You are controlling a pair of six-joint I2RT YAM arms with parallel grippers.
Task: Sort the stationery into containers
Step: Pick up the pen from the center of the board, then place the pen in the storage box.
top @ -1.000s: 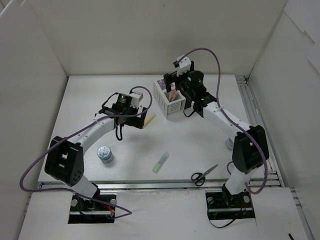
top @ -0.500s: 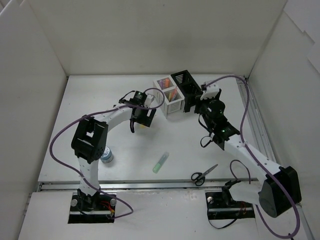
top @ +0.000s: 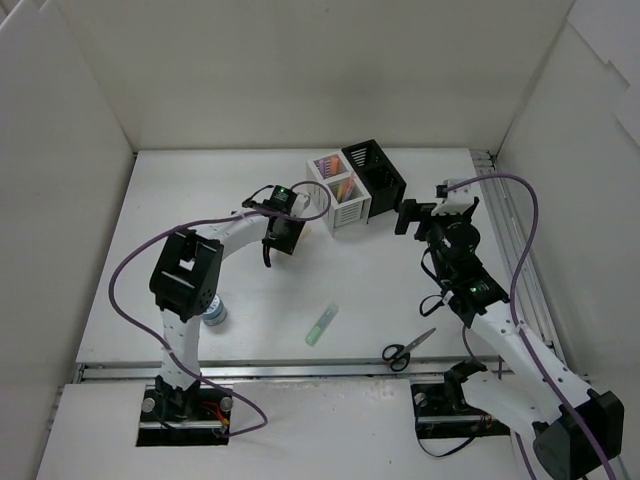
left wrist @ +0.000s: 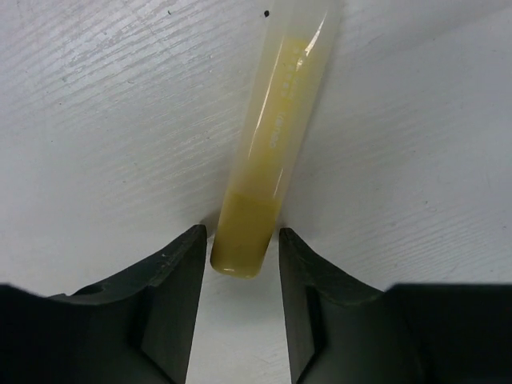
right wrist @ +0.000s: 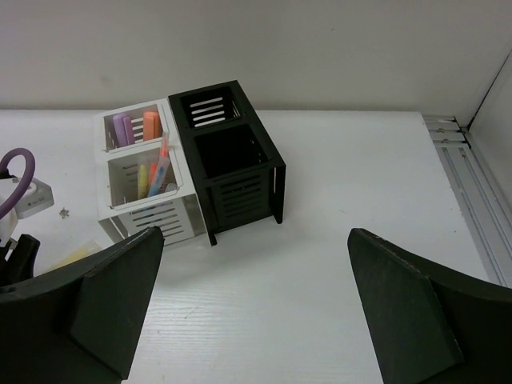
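Note:
A yellow marker [left wrist: 276, 136] lies flat on the white table. My left gripper [left wrist: 242, 240] has its jaws on either side of the marker's near end. From above, the left gripper [top: 278, 235] covers that marker, just left of the white holder [top: 335, 190], which is joined to the black holder [top: 373, 170]. The white holder [right wrist: 148, 208] contains a purple marker [right wrist: 122, 128] and an orange marker [right wrist: 151, 124] in its back compartment and more in its front compartment. The black holder [right wrist: 240, 184] looks empty. My right gripper [top: 420, 215] hangs wide open, right of the holders, with nothing between its fingers.
A green marker [top: 322, 325] lies near the table's front middle. Black-handled scissors [top: 408, 348] lie at the front right. The white dotted jar [top: 212, 313] stands at the front left, partly behind my left arm. White walls enclose the table.
My left gripper came down over the yellow marker and narrowed its jaws around it. My right arm pulled back from above the holders to their right, jaws still wide.

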